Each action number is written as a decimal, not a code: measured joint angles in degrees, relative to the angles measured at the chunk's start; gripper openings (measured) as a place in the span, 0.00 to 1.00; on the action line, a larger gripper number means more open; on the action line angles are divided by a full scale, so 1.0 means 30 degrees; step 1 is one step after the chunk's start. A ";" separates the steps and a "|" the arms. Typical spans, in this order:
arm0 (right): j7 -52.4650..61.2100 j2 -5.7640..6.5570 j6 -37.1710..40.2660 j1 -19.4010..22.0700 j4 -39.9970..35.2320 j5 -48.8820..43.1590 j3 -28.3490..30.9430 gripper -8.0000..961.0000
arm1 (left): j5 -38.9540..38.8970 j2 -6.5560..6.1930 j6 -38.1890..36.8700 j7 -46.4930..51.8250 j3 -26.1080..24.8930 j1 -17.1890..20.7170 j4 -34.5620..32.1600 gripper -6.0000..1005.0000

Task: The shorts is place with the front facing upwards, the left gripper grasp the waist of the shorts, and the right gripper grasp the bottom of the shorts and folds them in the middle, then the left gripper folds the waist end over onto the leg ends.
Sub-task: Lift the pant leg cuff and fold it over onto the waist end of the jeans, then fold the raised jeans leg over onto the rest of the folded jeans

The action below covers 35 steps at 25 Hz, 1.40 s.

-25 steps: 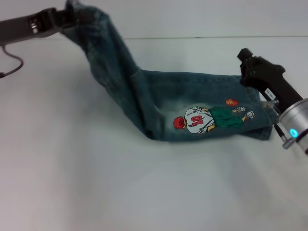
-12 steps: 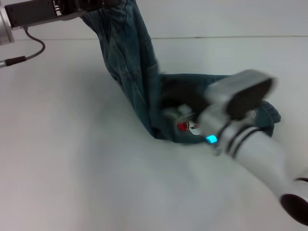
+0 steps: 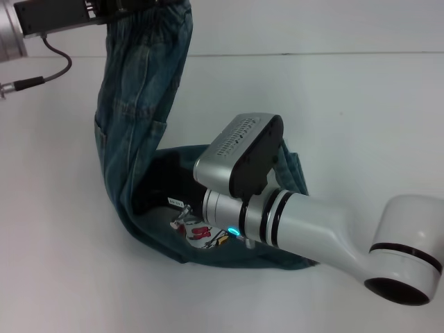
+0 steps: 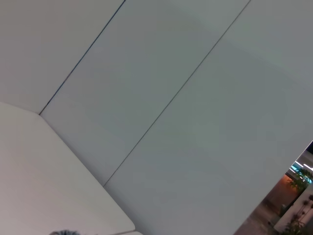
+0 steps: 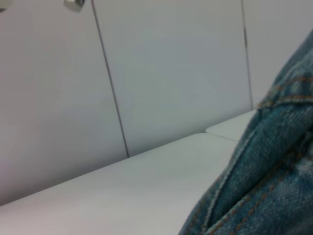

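At the upper left of the head view, my left gripper [image 3: 121, 7] is holding the waist of the shorts [image 3: 163, 10] aloft, clamped on it, and has carried it a little further over since a moment ago. The shorts [image 3: 135, 104] are hanging from it in a tall curtain down to the white table [image 3: 62, 243]. At centre, my right arm has swung in low across the leg half; my right gripper [image 3: 182, 216] is pressing near the cartoon print [image 3: 206, 234], though I cannot tell how its fingers stand. I judge the waist-over-legs fold is underway, not yet laid.
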<state>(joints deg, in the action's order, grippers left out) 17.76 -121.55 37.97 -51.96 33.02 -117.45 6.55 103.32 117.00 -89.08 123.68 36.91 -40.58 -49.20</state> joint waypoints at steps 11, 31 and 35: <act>0.1606 0.0207 0.0816 0.2494 -0.2625 -0.0343 0.0982 0.01 | 0.0135 0.0048 -0.0302 -0.0380 0.0110 0.0367 0.0140 0.08; 0.8952 0.0639 1.2287 0.5880 -1.0828 0.2307 0.8626 0.02 | 0.0161 0.1450 0.1267 -0.4492 0.6657 -0.0456 0.3144 0.10; 0.9063 0.0601 1.2069 0.6016 -1.0823 0.2508 0.8650 0.03 | 0.0681 0.2069 0.3082 -0.4691 0.9167 -0.0649 0.3499 0.10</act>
<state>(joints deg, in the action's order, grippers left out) 44.95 -119.75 74.18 -33.91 0.55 -109.93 32.50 105.36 123.21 -79.84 109.60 64.41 -42.53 -38.71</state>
